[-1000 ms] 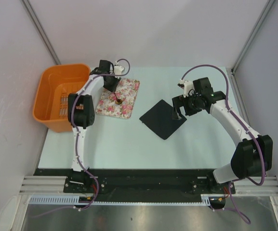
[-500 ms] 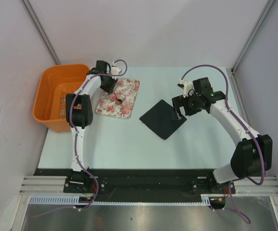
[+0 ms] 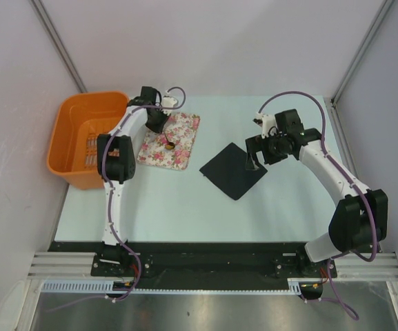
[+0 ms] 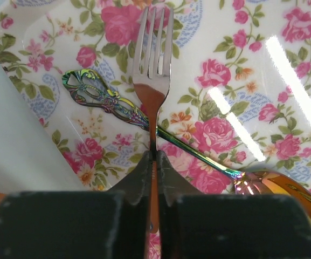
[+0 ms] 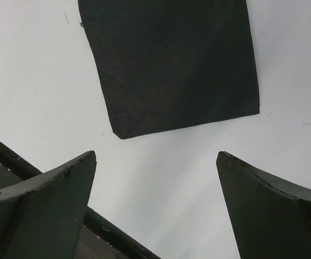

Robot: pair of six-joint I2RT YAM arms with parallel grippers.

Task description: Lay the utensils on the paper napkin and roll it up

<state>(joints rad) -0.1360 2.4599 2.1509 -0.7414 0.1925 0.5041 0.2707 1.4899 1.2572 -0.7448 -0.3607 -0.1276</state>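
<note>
A silver fork lies tines away from me on the pink floral tray, and my left gripper is shut on its thin handle. Crossing under it is a spoon with an iridescent ornate handle and a gold head. From above, the left gripper is at the far left part of the tray. The black paper napkin lies flat mid-table. My right gripper hangs open over the napkin's right corner, with the napkin ahead of its fingers.
An orange basket stands at the far left, close beside the left arm. The table's dark near edge shows behind the right fingers. White walls and metal posts close in the back and sides.
The left jaws have closed onto the fork's handle. The left wrist shifted slightly over the tray. The right arm has barely moved.
</note>
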